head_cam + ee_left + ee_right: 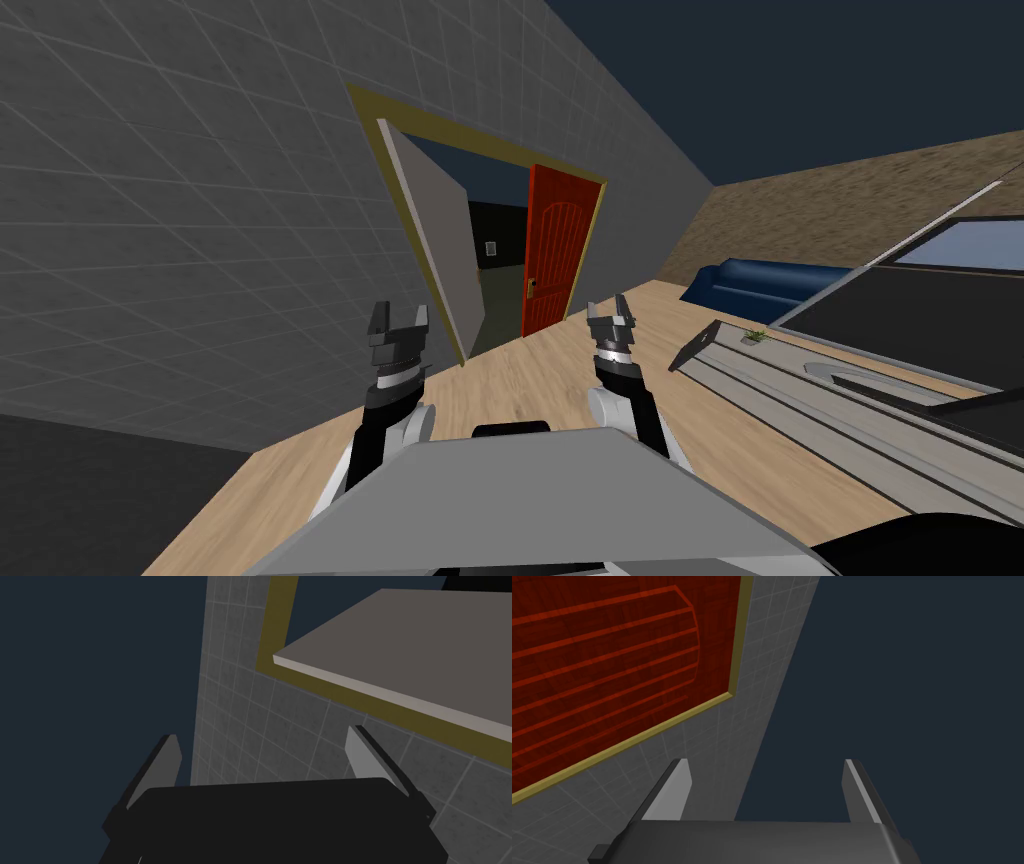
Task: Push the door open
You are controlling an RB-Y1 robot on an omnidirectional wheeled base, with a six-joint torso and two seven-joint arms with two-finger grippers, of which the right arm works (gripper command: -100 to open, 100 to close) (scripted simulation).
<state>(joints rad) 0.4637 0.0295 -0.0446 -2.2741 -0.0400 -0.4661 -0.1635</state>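
A doorway with an olive frame (372,130) sits in the grey tiled wall ahead. Its grey door leaf (435,230) stands swung open at the left. A red panelled leaf (555,250) with a small handle (533,287) fills the right part, with a dark gap between them. My left gripper (398,325) is open, raised short of the grey leaf (400,651) and touching nothing. My right gripper (612,318) is open too, held up before the red leaf (602,666). Both wrist views show open fingers, the left gripper (265,761) and the right gripper (764,786) holding nothing.
Wooden floor (520,385) runs from me to the doorway. A blue sofa (760,280) stands at the right wall. A long grey counter (800,400) lies at my right with a small plant (755,337) and a dark flat panel (695,347) at its far end.
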